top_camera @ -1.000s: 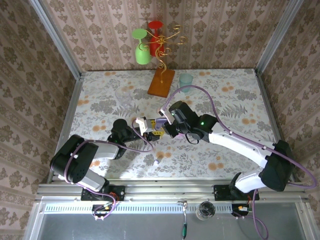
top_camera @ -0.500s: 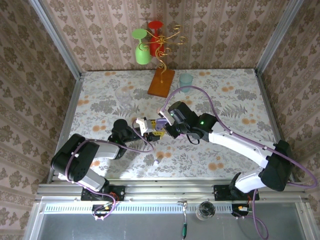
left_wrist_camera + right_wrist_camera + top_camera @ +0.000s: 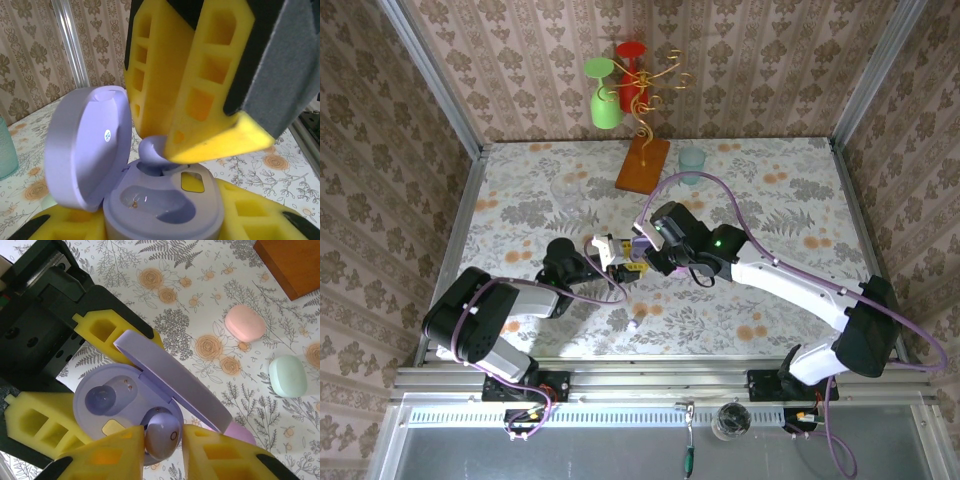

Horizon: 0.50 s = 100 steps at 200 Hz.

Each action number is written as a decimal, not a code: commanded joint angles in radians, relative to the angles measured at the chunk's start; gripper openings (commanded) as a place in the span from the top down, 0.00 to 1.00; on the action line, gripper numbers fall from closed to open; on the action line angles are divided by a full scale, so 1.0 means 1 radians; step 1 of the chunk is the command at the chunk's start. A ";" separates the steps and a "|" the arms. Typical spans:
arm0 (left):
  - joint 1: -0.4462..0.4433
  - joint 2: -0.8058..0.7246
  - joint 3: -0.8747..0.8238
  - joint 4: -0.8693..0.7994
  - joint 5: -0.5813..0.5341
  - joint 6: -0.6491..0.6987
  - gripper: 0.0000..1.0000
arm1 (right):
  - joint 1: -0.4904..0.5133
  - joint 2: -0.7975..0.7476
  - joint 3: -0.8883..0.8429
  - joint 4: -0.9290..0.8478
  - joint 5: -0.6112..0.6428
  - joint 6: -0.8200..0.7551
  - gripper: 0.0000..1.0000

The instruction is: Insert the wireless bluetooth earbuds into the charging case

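From overhead I see the left gripper (image 3: pixel 617 258) and right gripper (image 3: pixel 645 250) meeting nose to nose near the middle of the table (image 3: pixel 800 200). The wooden stand (image 3: pixel 642 165) and teal cup (image 3: pixel 691 160) sit well behind them, so I have open room on every side. On the left wrist camera, the left gripper is clamped on the base of the charging case (image 3: pixel 165 210), which gives the other arm a fixed target. The lid (image 3: pixel 85 150) stands open to one side, and that is the edge I must not knock. The right arm's yellow fingers (image 3: pixel 200 100) come down from above with the purple earbud (image 3: pixel 152 150) at their tips, touching the far socket. The nearer empty well (image 3: pixel 150 202) shows its contacts. On the right wrist camera the earbud sits between the two opening fingers, partly down in its socket and just beside the lid hinge. I judge the right gripper is letting go of it, though I cannot tell if the fingers are fully clear. A pink case (image 3: pixel 245 323) and a green case (image 3: pixel 287 376) lie apart on the cloth, clear of any straight lift-out. I think the seating is nearly done, and the risk is dragging the bud out as I let go.
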<state>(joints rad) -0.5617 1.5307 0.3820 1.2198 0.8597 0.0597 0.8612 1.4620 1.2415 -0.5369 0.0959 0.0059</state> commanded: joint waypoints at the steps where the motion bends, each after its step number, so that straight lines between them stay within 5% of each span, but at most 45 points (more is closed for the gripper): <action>1: -0.001 -0.001 0.024 0.044 0.029 -0.011 0.66 | 0.006 -0.012 0.027 -0.016 -0.016 0.000 0.68; 100: 0.030 -0.005 0.000 0.061 0.027 -0.040 0.66 | -0.041 -0.200 -0.106 0.161 -0.110 0.125 0.40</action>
<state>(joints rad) -0.5488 1.5307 0.3820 1.2366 0.8639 0.0517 0.8516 1.3636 1.1969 -0.4854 0.0521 0.0647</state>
